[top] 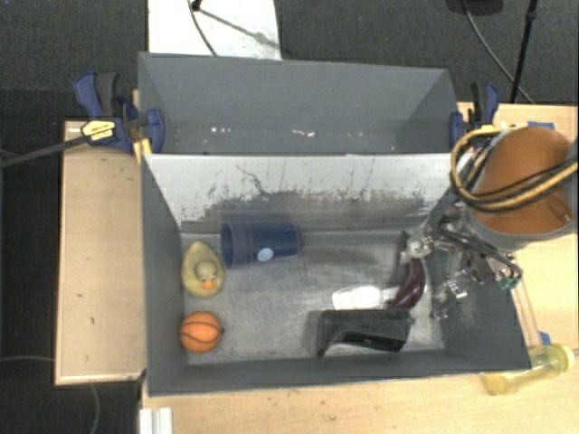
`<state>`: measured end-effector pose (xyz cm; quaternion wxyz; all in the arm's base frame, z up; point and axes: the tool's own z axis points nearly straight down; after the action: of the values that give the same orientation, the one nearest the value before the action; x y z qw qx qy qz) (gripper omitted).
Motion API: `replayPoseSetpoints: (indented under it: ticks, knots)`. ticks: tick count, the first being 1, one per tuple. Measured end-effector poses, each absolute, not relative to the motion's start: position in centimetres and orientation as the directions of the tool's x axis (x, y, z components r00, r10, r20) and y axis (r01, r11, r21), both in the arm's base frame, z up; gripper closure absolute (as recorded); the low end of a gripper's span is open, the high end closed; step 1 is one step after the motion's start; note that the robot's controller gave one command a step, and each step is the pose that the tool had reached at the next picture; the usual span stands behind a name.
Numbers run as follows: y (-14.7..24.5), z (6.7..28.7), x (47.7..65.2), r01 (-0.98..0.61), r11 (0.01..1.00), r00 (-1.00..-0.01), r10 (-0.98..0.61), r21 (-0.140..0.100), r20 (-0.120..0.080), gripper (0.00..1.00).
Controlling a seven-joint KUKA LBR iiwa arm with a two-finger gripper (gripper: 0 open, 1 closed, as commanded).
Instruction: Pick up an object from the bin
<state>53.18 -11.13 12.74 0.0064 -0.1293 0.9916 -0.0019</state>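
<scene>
At bin (298,107) right: claw (434,283) beside dark-purple oblong (412,285), axis far-to-near.

The grey sheet-metal bin (298,107) looks matt, and its back wall and floor are streaked with dark scratches and scuffs. At ten o'clock on the floor, the dark blue plastic cup (261,242) is smooth with a faint sheen. The yellow rubbery duck (203,271) at nine o'clock looks matt. So does the orange dark-seamed ball (201,331) at eight o'clock. The black angular block (362,333) at six o'clock is dull; whether foam or plastic cannot be told. The dark purple rounded object (412,283) at four o'clock is glossy.
</scene>
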Motion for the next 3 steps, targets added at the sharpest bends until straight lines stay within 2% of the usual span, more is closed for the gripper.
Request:
replayPoseSetpoints:
  ticks: [1,2,3]
  knots:
    - [-12.1,11.2,53.8,-0.398,0.917,-0.917,-0.398,0.001,-0.001,0.00]
    - [-12.0,12.0,55.7,-0.625,0.780,-0.780,-0.626,-0.002,-0.004,0.00]
    - [-12.3,7.9,56.3,-0.707,0.707,-0.707,-0.707,-0.002,-0.003,0.00]
